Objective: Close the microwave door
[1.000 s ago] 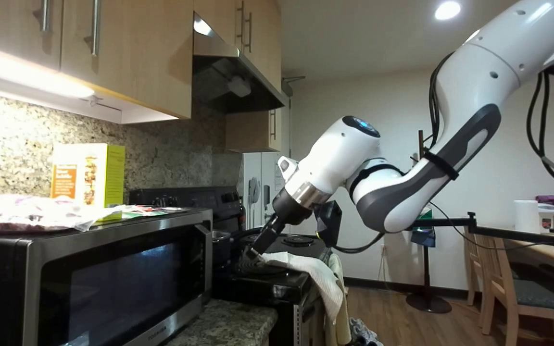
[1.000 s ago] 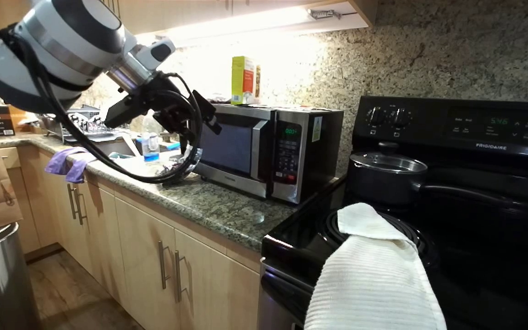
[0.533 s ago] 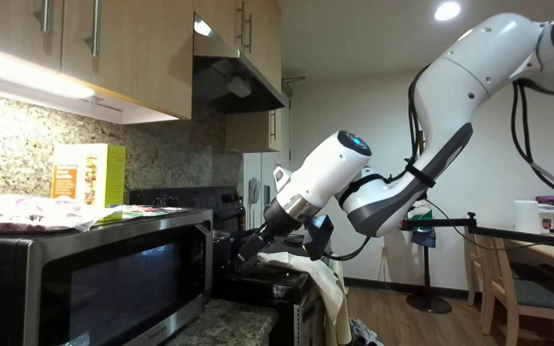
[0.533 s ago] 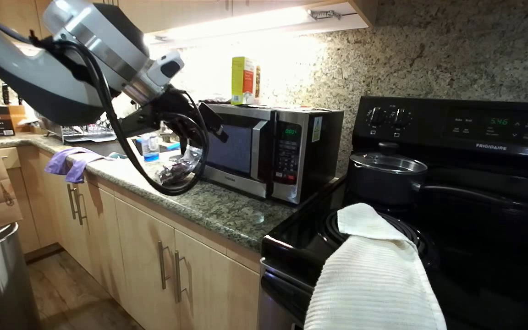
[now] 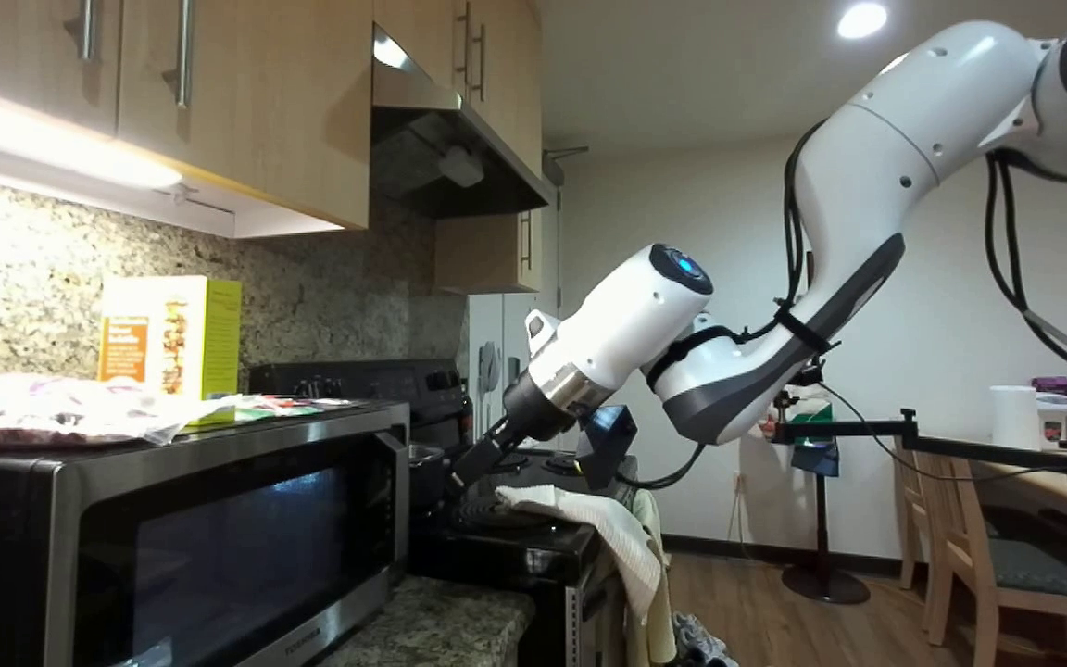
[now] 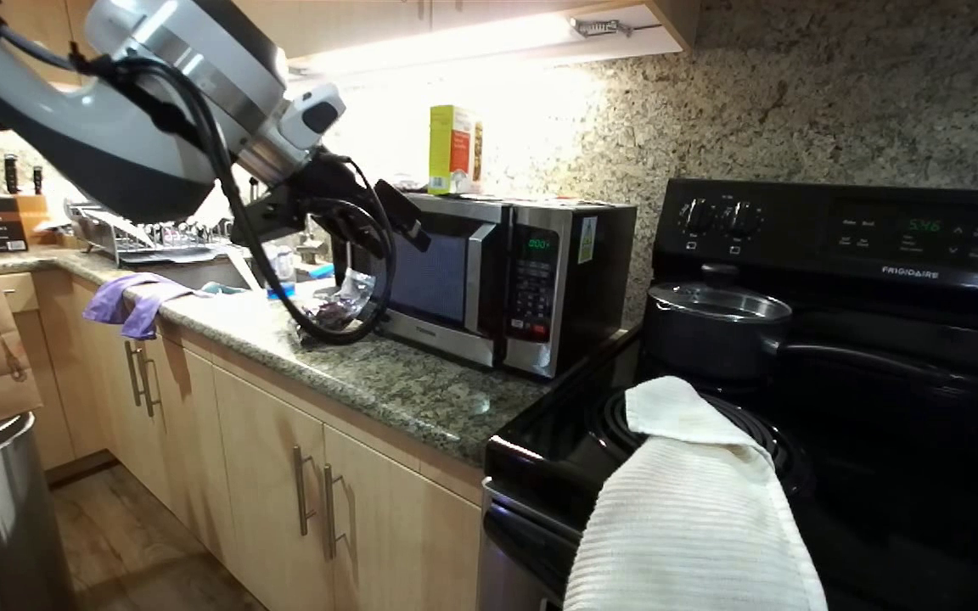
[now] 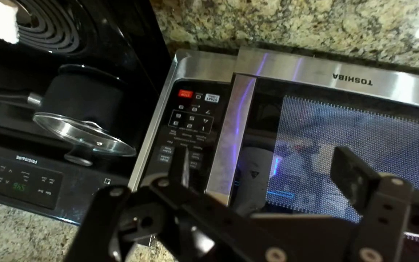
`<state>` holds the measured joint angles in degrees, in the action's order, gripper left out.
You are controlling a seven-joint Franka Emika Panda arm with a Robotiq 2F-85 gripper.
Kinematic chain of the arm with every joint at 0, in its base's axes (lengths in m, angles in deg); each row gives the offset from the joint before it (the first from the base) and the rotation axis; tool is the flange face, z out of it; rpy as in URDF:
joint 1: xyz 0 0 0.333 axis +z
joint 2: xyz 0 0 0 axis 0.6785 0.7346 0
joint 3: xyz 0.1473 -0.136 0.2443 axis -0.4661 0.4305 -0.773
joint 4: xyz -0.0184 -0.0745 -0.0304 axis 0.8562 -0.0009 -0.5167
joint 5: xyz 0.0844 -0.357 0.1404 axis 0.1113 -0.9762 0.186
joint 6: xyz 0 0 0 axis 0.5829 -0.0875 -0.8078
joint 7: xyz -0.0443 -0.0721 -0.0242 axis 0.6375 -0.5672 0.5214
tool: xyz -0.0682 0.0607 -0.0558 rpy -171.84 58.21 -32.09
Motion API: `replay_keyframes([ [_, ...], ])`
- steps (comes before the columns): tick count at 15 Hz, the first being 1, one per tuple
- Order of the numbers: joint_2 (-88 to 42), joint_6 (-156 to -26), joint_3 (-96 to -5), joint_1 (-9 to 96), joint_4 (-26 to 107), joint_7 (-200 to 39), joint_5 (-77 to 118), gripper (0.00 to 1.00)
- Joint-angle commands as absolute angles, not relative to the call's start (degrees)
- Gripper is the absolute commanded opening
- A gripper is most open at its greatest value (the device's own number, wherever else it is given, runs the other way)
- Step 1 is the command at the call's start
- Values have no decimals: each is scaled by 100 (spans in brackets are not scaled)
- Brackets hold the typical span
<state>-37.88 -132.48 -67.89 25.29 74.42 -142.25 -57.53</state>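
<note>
The microwave door (image 5: 246, 547) is a dark glass panel in a silver steel frame. It also shows in an exterior view (image 6: 438, 280), partly behind the gripper, and in the wrist view (image 7: 340, 116). It looks shut or nearly flush; a dark seam runs between its handle edge and the control panel (image 7: 195, 120). I cannot tell whether it is fully latched. My gripper (image 7: 260, 149) is open and empty, in front of the microwave. In the wrist view, one finger overlaps the control panel and the other the window. In both exterior views the gripper (image 5: 459, 484) (image 6: 332, 239) looks apart from the door.
A black stove (image 5: 496, 547) stands beside the microwave, with a lidded pot (image 6: 710, 331) and a white towel (image 6: 693, 509). A yellow-green box (image 5: 172, 333) and a plastic-wrapped package (image 5: 52, 408) lie on the microwave. A crinkled shiny bag (image 6: 340, 310) lies on the counter.
The arm and gripper have moved toward the microwave, mostly between one second and half a second ago. The microwave door shows no visible movement. The gripper stays open.
</note>
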Motion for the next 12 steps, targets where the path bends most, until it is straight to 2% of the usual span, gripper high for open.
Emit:
replay_keyframes([
  [1,-3158,-13085,-6787,2626,6293,-15701,-7282,100],
  [6,-2069,-12621,-7016,2797,5180,-17624,-9480,100],
  [12,-998,-11271,-7470,2834,4775,-19532,-11752,100],
])
